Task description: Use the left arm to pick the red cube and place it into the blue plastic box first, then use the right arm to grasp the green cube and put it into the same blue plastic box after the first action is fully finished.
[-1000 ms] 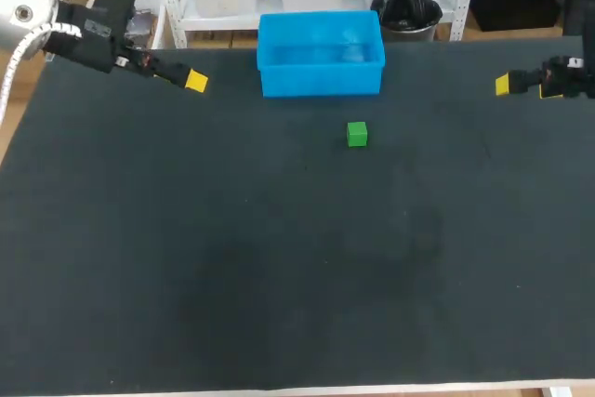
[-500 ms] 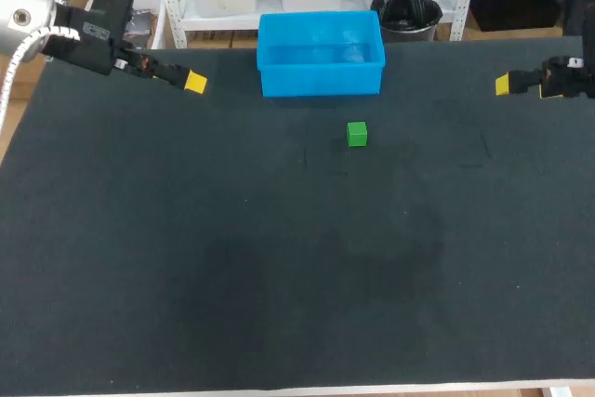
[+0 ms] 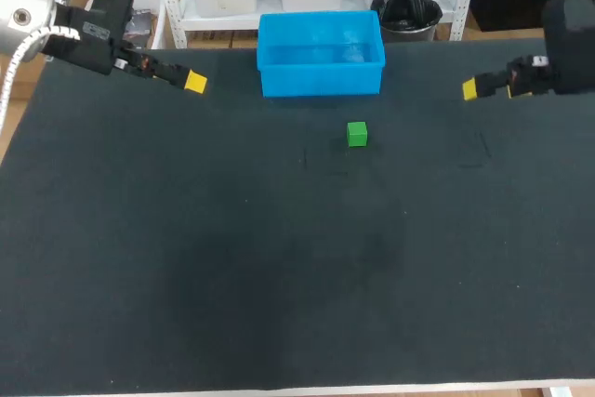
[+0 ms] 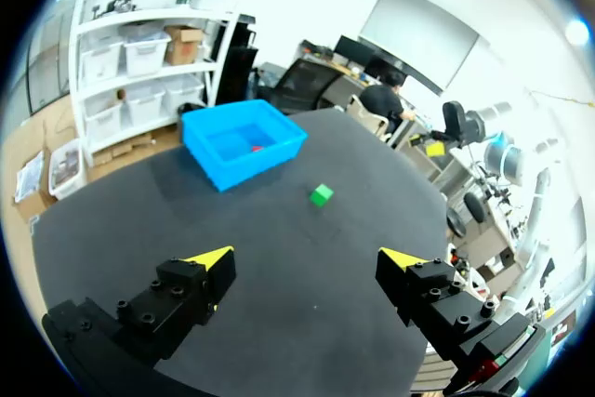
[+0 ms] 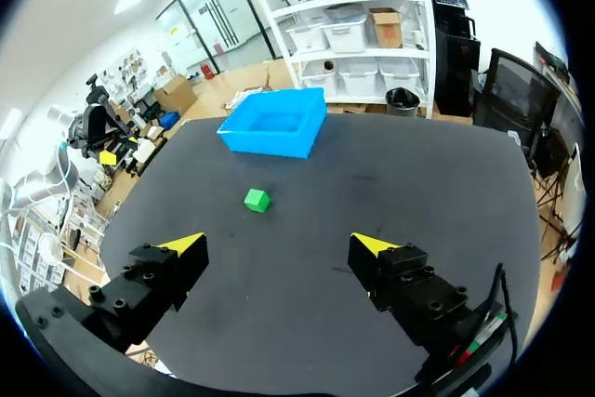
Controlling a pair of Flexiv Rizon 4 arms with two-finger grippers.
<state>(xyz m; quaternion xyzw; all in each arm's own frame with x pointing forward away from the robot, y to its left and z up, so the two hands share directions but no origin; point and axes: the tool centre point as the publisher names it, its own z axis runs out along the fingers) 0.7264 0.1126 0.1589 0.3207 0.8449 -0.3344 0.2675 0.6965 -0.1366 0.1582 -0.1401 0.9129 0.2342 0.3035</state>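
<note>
Tabletop (image 5: 288, 309): green cube (image 5: 257, 200) ahead of R claw (image 5: 277, 244)

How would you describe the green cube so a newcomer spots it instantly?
On the dark table, find the blue plastic box at the far edge. Just in front of it sits the green cube, alone on bare table; the only other cube, the red cube, lies inside the box.

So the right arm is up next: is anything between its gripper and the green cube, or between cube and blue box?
Nothing visible: only bare table lies between right gripper, green cube and blue plastic box.
</note>
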